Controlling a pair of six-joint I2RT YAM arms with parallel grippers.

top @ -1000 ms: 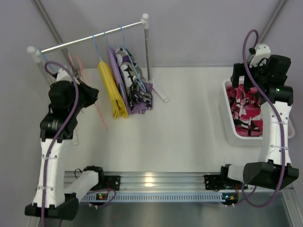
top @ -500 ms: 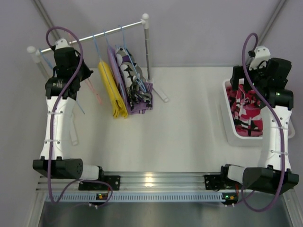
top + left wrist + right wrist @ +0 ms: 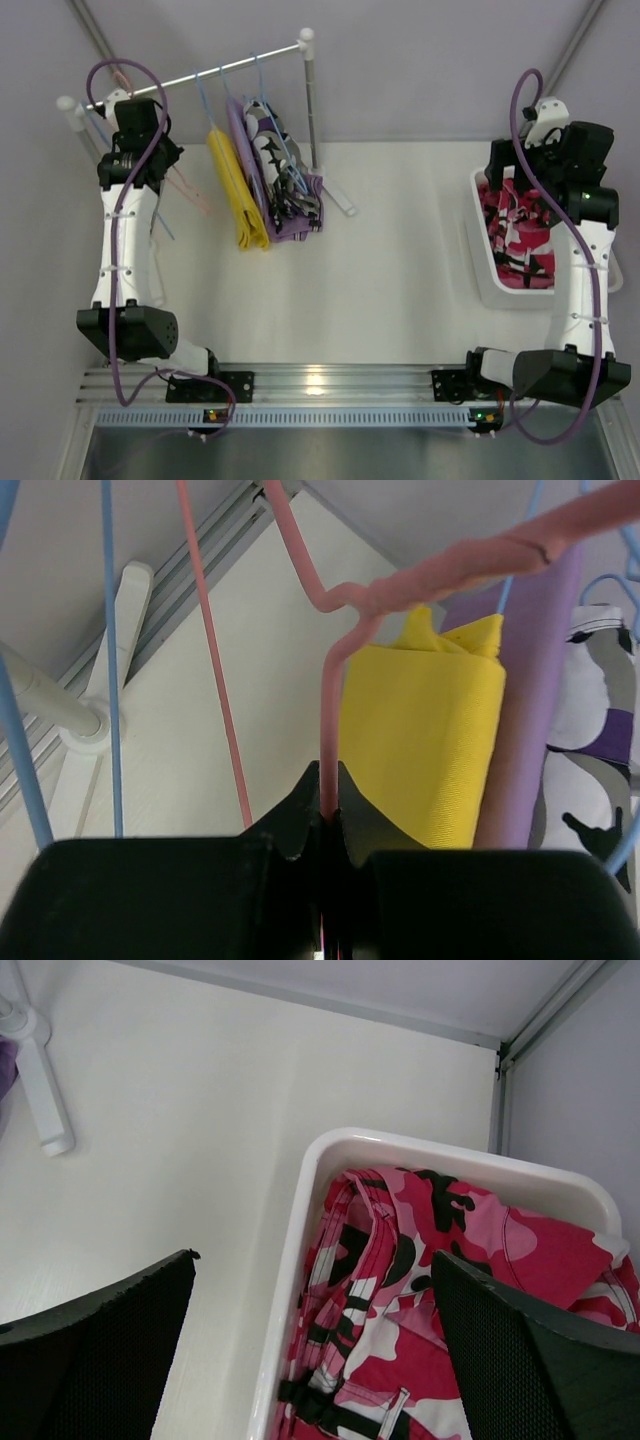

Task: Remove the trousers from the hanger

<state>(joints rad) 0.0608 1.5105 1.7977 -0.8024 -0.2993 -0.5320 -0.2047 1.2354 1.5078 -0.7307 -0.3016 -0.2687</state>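
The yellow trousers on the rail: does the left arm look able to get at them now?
Probably not yet. The left gripper is shut on the pink hanger, so its jaws are not free. The yellow trousers hang close to its right on the rail, so the reach itself looks fine.

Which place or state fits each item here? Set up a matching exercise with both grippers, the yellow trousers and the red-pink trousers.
Things:
1. left gripper
2. right gripper
3. yellow trousers
4. red-pink trousers

Places or states:
A. lying in the white bin
B. shut on the pink hanger
C. hanging below the rail
D. open, above the white bin's rim

Pairs: 1-B, 2-D, 3-C, 4-A
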